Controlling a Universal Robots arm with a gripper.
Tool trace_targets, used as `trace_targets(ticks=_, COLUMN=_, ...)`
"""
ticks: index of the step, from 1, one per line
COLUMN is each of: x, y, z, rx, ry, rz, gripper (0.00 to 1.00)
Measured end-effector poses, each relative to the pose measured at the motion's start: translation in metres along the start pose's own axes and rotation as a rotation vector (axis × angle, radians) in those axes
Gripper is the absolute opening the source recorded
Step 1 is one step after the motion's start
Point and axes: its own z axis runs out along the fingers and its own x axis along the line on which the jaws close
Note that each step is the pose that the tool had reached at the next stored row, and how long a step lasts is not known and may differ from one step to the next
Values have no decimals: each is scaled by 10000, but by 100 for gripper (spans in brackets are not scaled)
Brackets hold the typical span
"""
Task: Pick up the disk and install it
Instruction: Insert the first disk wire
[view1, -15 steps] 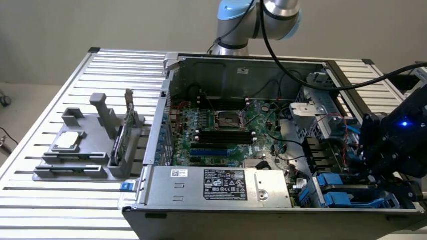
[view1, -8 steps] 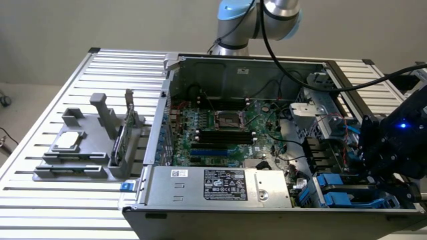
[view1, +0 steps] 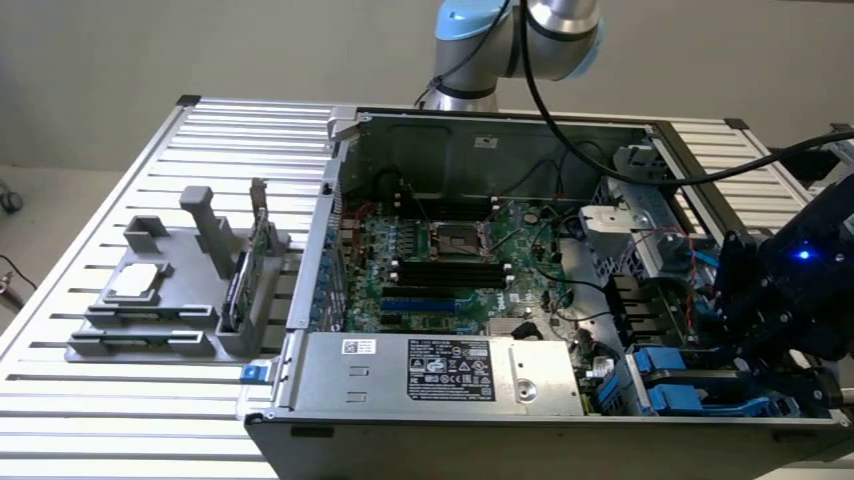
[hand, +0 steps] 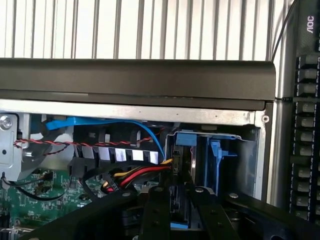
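Exterior view: the jaws (view1: 781, 345), slightly open and opening, hang at the computer case's (view1: 441, 400) blue-railed drive bay (view1: 681, 385); installation underway, seating demands square alignment.

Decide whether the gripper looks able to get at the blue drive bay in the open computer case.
Probably yes. The case lies open, and the gripper hangs right above the blue drive bay. Red and yellow cables beside the bay may crowd it.
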Motion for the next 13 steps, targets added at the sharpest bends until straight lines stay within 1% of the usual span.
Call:
trace_targets(ticks=1, x=1, y=2, z=-25, rx=15, ry=2, rz=3, gripper=25)
trace_targets(ticks=2, x=2, y=4, z=-52, rx=29, ry=2, rz=5, gripper=32)
trace_targets(ticks=6, x=2, y=13, z=-165, rx=81, ry=1, rz=11, gripper=32)
trace_targets(ticks=13, x=8, y=35, z=-431, rx=135, ry=3, rz=21, gripper=32)
